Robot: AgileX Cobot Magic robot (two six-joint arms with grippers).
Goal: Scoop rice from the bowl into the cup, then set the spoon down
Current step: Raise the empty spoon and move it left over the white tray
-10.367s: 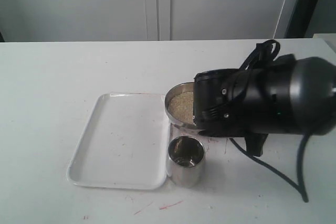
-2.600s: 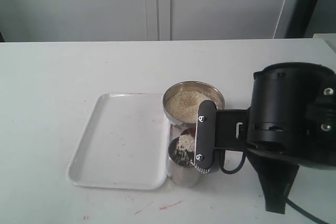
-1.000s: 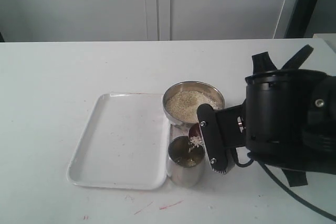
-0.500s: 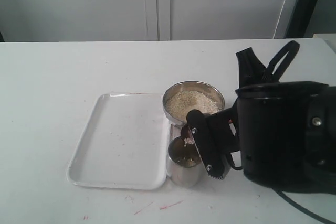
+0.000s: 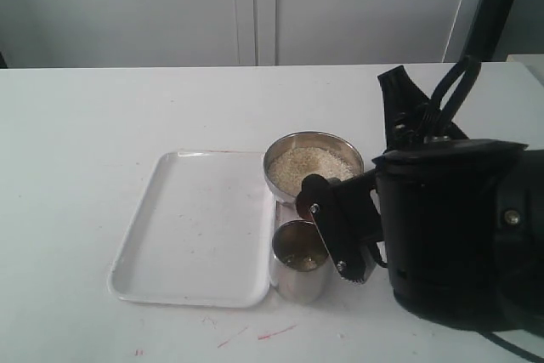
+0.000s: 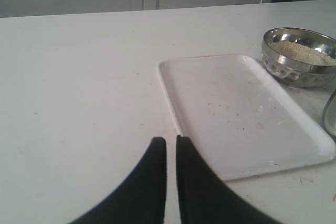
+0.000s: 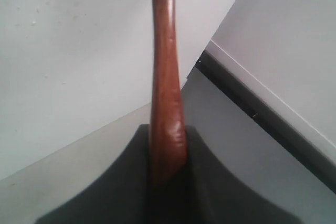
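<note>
Nearest, cup (image 5: 299, 263) toward table's (image 5: 85, 125) near edge; right gripper (image 5: 338, 229) beside it clamps spoon (image 7: 166, 72) handle, tilted, likely to tip grains; bowl (image 5: 279, 186) of rice (image 5: 310, 163) just behind, toward far edge, keeps carry short; left gripper (image 6: 171, 145) empty, jaws almost together

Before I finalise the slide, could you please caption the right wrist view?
Close-up of the right gripper clamping the reddish-brown wooden spoon by its handle.

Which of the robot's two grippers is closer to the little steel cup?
Right. The right gripper, clamped on the spoon, is just beside the cup; the left gripper is over bare table, the white tray lying between it and the cup.
</note>
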